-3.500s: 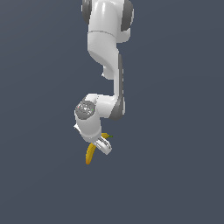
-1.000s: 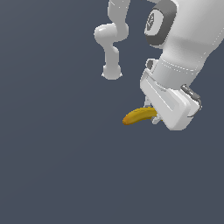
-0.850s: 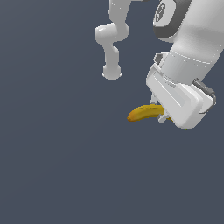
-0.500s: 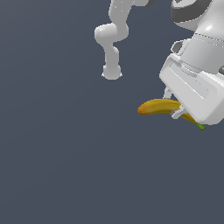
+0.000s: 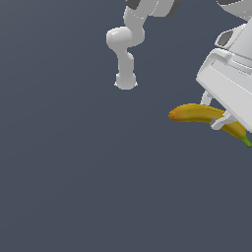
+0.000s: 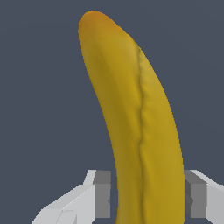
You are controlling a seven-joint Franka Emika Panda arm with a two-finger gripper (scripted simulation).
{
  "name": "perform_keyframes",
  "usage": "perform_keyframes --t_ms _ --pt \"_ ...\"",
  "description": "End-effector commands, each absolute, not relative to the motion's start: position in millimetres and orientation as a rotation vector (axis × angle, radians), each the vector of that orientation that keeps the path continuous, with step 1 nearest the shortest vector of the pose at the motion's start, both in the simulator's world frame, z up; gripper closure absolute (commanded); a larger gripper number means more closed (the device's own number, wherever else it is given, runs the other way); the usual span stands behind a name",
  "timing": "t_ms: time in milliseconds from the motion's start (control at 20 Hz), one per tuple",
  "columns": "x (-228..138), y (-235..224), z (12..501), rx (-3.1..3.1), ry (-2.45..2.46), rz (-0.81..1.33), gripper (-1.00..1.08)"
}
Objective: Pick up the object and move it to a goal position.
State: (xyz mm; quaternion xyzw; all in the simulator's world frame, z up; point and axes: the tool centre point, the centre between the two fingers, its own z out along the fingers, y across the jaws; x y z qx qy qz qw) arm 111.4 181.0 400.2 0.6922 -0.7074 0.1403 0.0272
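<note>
Nearest the wrist camera, the gripper (image 6: 146, 199) has its two fingers closed against the sides of the banana (image 6: 131, 122), gripping it toward the stem half while the brownish end juts out beyond. In the exterior view the banana (image 5: 204, 116) hangs at about three o'clock, clear of any surface. Judged from this, the carry wants a steady squeeze and smooth travel, since the long free end could swing or slip.

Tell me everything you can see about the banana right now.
The banana is yellow, smooth and gently curved, with an orange-brown end toward the exterior view's left and a green stem tip toward its right. A lengthwise ridge shows in the wrist view. It lies roughly level in the air, clamped in the pincer nearer its stem end, with a finger on each side. Nothing else touches it.
</note>
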Motion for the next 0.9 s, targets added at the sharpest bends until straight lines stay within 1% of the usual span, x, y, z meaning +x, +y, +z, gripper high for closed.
perform_keyframes --t_ms 0,850 --pt "114.0 184.6 407.1 2.121 -2.201 0.441 1.08" --pt "120.9 192.7 419.6 2.083 -2.231 0.453 1.08"
